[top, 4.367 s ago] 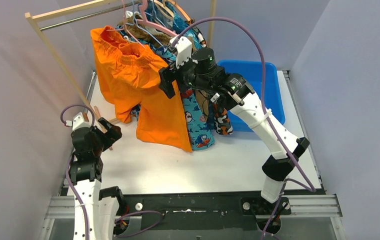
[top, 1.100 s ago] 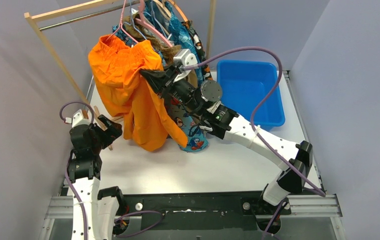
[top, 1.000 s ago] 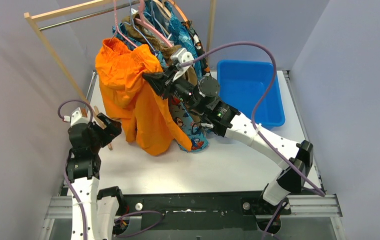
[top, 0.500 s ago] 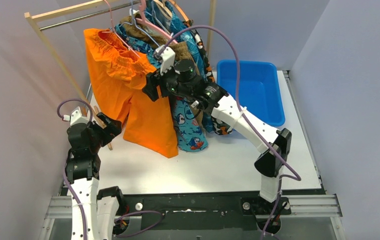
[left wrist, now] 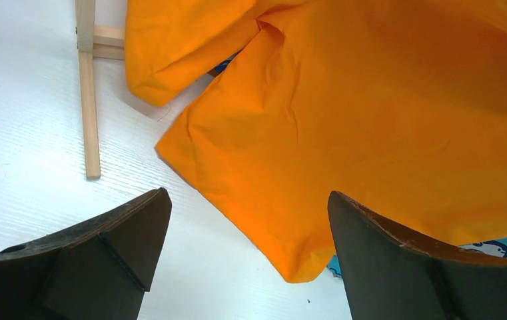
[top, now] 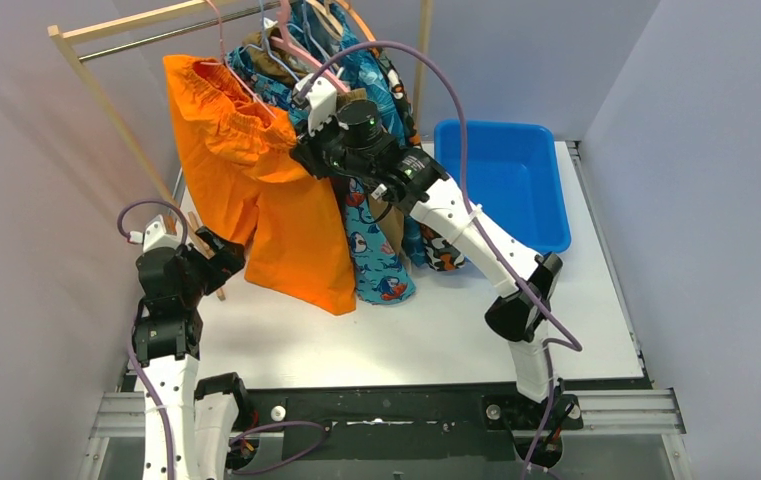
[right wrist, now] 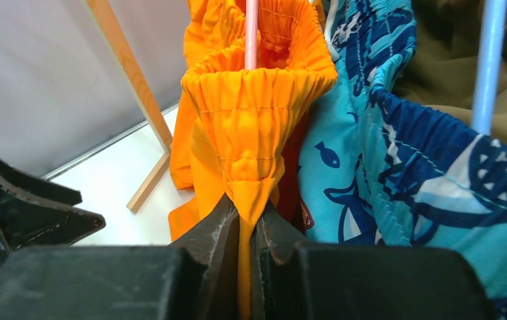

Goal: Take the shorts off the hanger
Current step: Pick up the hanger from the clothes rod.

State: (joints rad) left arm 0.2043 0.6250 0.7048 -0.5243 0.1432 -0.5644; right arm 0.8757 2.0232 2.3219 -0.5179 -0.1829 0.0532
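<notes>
Starting nearest: got the left gripper [top: 214, 262] parked low at the near-left of the white table [top: 436, 330], jaws spread wide with nothing between them, aimed at the lower legs of the orange shorts [top: 276, 200]. Can't tell from its wrist cam whether that orange hem touches the tabletop or just hangs over it. Also catching a foot of the wooden rack [left wrist: 89, 100] lying flat on the table just left of the hem. Moving further back, seeing the right gripper [right wrist: 247, 227] reaching in high from the right, pinched tight on a bunched fold of the orange elastic waistband. So, orange shorts not off yet: hanging on a pink hanger [right wrist: 251, 33] with its rod running down into the waistband opening. Right next to them, pressed up against the orange fabric, spotting teal shark-print shorts [right wrist: 384, 153], then brown shorts [right wrist: 450, 60] behind a pale blue hanger [right wrist: 489, 60]. From overhead, also picking out camouflage shorts [top: 443, 250] peeking from behind the teal pair. Farthest back on the right, got a blue bin [top: 501, 180] sitting on the table.
</notes>
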